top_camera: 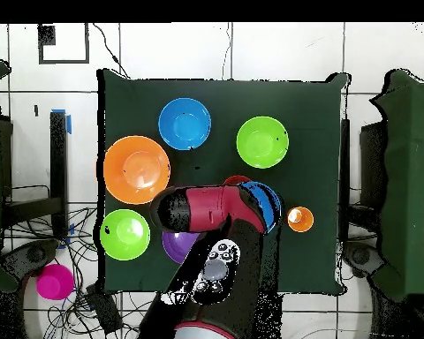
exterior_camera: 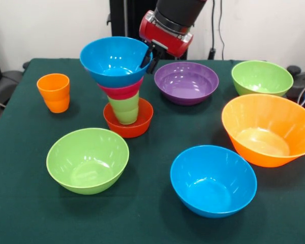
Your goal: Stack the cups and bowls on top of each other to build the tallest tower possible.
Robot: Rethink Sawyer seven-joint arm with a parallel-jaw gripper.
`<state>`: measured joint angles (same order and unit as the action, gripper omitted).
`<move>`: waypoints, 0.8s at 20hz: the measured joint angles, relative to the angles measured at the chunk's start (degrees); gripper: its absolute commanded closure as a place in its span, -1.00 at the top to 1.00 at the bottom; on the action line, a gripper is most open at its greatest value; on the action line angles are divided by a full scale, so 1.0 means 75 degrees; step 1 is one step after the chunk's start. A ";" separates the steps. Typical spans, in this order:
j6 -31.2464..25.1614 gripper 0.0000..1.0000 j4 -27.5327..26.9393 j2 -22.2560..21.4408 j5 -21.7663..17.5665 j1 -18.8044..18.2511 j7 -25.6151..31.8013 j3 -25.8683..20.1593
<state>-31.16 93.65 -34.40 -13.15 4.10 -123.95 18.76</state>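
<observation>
The tower stands left of the table's middle: a small red-orange bowl (exterior_camera: 128,123) at the base, the light green cup (exterior_camera: 125,108) in it, a pink bowl (exterior_camera: 123,90) on the cup, and a blue bowl (exterior_camera: 114,61) on top. My gripper (exterior_camera: 148,58) comes down at that blue bowl's right rim, one finger inside and one outside, shut on the rim. The orange cup (exterior_camera: 54,92) stands alone at the left. In the overhead view the arm covers most of the tower; a part of its blue bowl (top_camera: 270,205) shows, with the orange cup (top_camera: 299,219) beside it.
Loose bowls ring the tower: purple (exterior_camera: 186,82) just right of my gripper, lime green (exterior_camera: 262,77) at the back right, very large orange (exterior_camera: 267,129) at the right, blue (exterior_camera: 213,180) at the front, lime green (exterior_camera: 87,160) at the front left.
</observation>
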 measured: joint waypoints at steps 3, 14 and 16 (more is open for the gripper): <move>0.0000 -1.00 -0.0002 0.0008 0.0092 0.0013 0.0000 0.0054; -0.0002 -1.00 -0.0002 -0.0041 0.0552 -0.0287 0.0000 -0.0126; -0.0002 -1.00 -0.0002 -0.0055 0.0582 -0.0349 0.0000 -0.0159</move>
<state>-31.18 93.64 -34.81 -8.79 1.48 -123.95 17.56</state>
